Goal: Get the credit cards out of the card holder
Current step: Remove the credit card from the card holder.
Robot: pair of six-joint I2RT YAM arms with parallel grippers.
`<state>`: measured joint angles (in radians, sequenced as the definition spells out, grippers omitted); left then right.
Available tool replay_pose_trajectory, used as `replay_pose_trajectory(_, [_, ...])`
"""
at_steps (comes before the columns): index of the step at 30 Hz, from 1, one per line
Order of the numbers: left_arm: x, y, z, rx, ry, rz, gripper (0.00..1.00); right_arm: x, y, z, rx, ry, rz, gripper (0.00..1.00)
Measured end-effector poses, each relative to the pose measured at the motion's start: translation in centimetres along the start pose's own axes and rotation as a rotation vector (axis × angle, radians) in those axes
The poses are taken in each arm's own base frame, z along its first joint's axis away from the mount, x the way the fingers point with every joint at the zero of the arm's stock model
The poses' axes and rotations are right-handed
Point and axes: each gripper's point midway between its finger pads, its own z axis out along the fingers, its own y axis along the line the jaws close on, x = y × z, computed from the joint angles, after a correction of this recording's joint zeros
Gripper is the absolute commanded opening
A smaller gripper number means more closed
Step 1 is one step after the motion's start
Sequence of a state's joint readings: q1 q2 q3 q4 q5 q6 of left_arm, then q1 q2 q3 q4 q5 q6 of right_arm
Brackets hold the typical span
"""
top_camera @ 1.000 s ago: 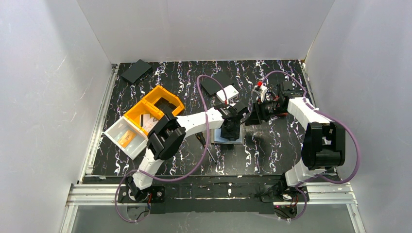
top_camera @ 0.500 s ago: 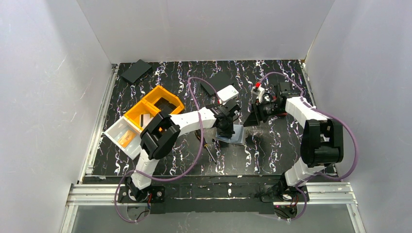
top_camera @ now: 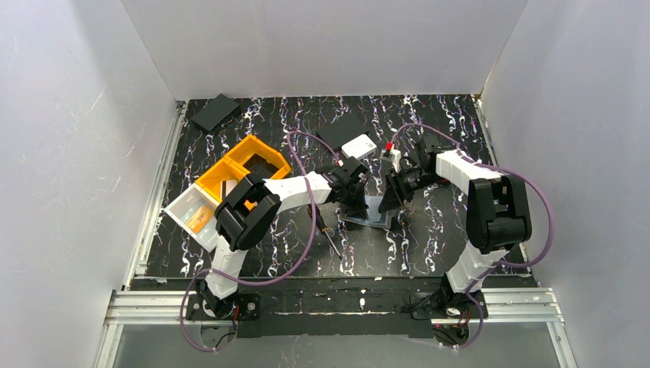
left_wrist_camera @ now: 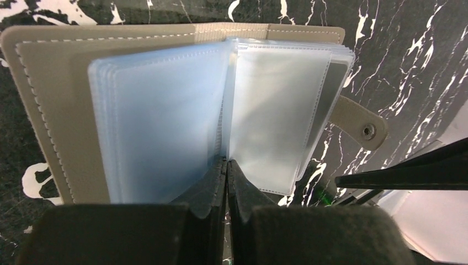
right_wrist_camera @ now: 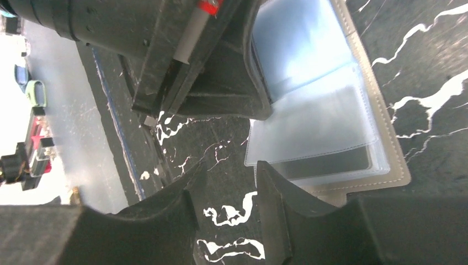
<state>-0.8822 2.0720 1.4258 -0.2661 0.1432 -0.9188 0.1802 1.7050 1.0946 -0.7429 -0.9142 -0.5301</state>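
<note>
The card holder [left_wrist_camera: 49, 110] lies open on the table, taupe cover down, its clear sleeves fanned to both sides. The left sleeves are pale blue and empty, and a greyish credit card shows in a right sleeve. My left gripper [left_wrist_camera: 226, 161] is shut, its tips pressed together at the fold between the two sleeve stacks. In the top view the left gripper [top_camera: 359, 201] sits over the card holder [top_camera: 379, 216]. My right gripper [right_wrist_camera: 229, 172] is open just beside the card holder's [right_wrist_camera: 394, 165] snap-tab side, bare table between its fingers, one fingertip [right_wrist_camera: 265, 168] at the sleeve edge.
A white square box [top_camera: 358, 146] and a flat black rectangle [top_camera: 341, 129] lie just behind the holder. A screwdriver [top_camera: 331, 241] lies to the left of it. Orange bins [top_camera: 245, 165] and a white bin [top_camera: 195, 215] stand at the left. Another black rectangle [top_camera: 215, 112] is far left.
My left gripper has closed at the holder. The right arm has swung left and down to the holder's edge, its jaws narrowing.
</note>
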Motion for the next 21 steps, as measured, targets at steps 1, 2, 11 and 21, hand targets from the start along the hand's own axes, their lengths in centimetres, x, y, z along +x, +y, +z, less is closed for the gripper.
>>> replay_pose_trajectory(1, [0.0,0.0,0.0,0.006,0.001,-0.006,0.00,0.4,0.0,0.1,-0.006,0.020,0.003,0.46])
replay_pose_trajectory(2, [0.0,0.0,0.0,0.015,0.002,-0.014,0.00,0.7,-0.1,0.2,-0.011,0.042,0.003,0.45])
replay_pose_trajectory(11, [-0.1,0.2,0.2,0.064,0.021,-0.061,0.00,2.6,-0.1,-0.3,-0.016,0.148,-0.056,0.43])
replay_pose_trajectory(21, [0.1,0.0,0.3,0.086,0.029,-0.066,0.00,2.7,-0.5,1.3,0.032,0.198,-0.094,0.40])
